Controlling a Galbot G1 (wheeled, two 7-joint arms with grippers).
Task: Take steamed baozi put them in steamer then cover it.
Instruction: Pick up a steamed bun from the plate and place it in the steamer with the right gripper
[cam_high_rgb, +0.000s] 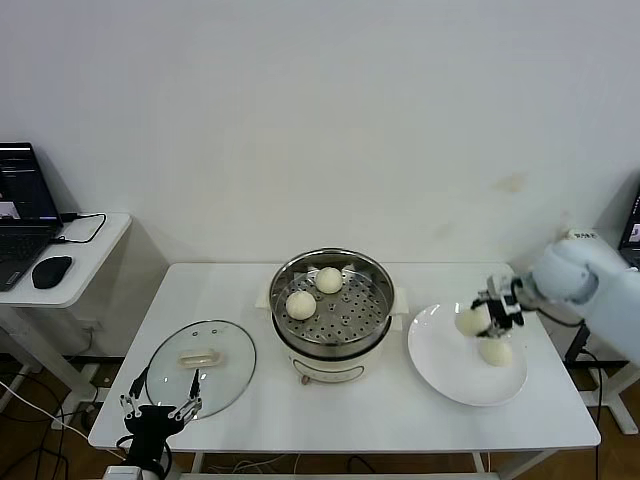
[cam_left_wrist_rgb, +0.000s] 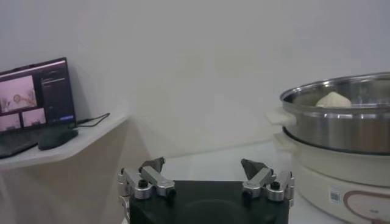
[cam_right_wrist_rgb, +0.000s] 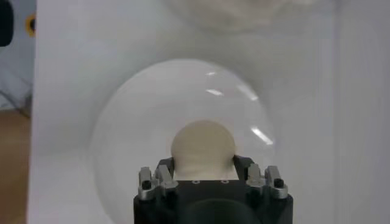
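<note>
We had our right gripper (cam_high_rgb: 487, 312) clamped on a baozi (cam_high_rgb: 470, 321) above the plate (cam_high_rgb: 440, 365), and judged that soft dough might slip free before reaching the steamer (cam_high_rgb: 375, 275) to its left.

The right gripper (cam_high_rgb: 487, 318) reaches in from the right, arm bent, fingers (cam_right_wrist_rgb: 163, 178) closed — gripping. The left gripper (cam_high_rgb: 157, 412) hangs low at the near left, fingers (cam_left_wrist_rgb: 149, 176) spread wide — idle.

No legible text, labels or numbers.
A small sticker on the steamer (cam_left_wrist_rgb: 341, 146) base, near the left gripper (cam_left_wrist_rgb: 204, 173), and the laptop screen (cam_left_wrist_rgb: 36, 94) beyond it both show marks too small to read.
</note>
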